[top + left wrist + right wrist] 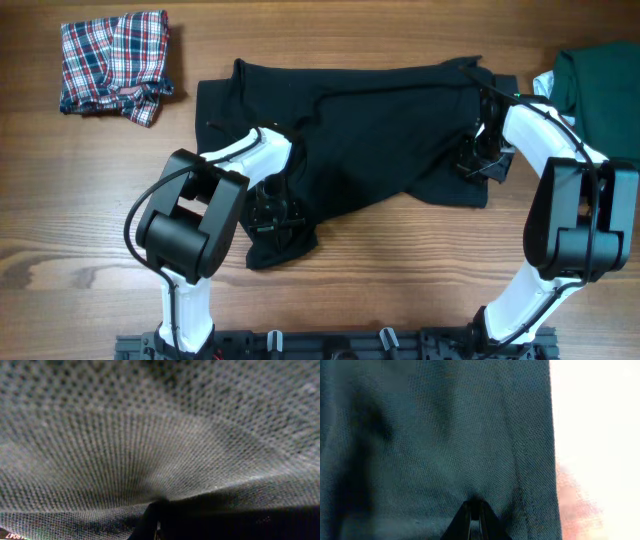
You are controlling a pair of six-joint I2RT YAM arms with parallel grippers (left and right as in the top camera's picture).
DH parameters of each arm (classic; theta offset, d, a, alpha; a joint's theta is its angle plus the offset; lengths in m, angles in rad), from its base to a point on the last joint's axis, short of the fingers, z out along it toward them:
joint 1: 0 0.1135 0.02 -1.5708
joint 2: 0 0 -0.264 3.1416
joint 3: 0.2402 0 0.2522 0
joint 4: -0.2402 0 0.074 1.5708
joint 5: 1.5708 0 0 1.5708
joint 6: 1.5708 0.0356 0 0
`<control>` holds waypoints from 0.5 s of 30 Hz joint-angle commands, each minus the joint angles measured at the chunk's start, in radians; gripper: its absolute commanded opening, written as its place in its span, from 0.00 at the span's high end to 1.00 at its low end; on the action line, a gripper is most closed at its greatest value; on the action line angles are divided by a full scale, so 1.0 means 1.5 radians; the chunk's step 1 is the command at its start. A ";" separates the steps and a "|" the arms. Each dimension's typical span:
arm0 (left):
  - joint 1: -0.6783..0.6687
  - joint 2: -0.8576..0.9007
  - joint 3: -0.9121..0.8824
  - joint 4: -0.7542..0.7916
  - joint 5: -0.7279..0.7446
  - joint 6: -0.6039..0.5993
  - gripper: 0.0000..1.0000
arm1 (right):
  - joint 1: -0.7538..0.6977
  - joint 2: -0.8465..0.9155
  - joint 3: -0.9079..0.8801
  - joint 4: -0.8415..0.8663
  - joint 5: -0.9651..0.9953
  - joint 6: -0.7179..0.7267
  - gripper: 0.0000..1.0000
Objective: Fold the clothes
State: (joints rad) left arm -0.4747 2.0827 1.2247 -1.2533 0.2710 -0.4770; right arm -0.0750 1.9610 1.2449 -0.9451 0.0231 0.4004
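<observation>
The black shirt [380, 120] lies spread on the bench [400, 270], its long axis running left to right. The left fingers [148, 521] are closed on its near-left corner, and the right fingers [466, 522] pinch its right end. Each arm therefore sits at its own end of the cloth.

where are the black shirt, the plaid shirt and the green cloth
black shirt [385, 125], overhead view, middle of its spread cloth
plaid shirt [113, 62], overhead view, centre of the bundle
green cloth [605, 90], overhead view, visible part by the frame's right edge

Overhead evenly lit, black shirt [160, 435] dim close-up (right-wrist glare)
</observation>
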 commanded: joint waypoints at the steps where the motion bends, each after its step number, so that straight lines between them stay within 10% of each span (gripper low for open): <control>1: -0.013 0.042 -0.039 -0.014 -0.079 -0.001 0.96 | -0.006 -0.004 -0.008 -0.040 0.122 0.038 0.91; 15: 0.024 -0.010 -0.040 -0.103 -0.124 0.034 0.96 | -0.120 -0.043 -0.003 -0.070 0.057 0.012 0.96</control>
State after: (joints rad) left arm -0.4789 2.0792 1.1896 -1.4014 0.1219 -0.4301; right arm -0.2855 1.9549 1.2442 -1.0367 0.1547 0.4400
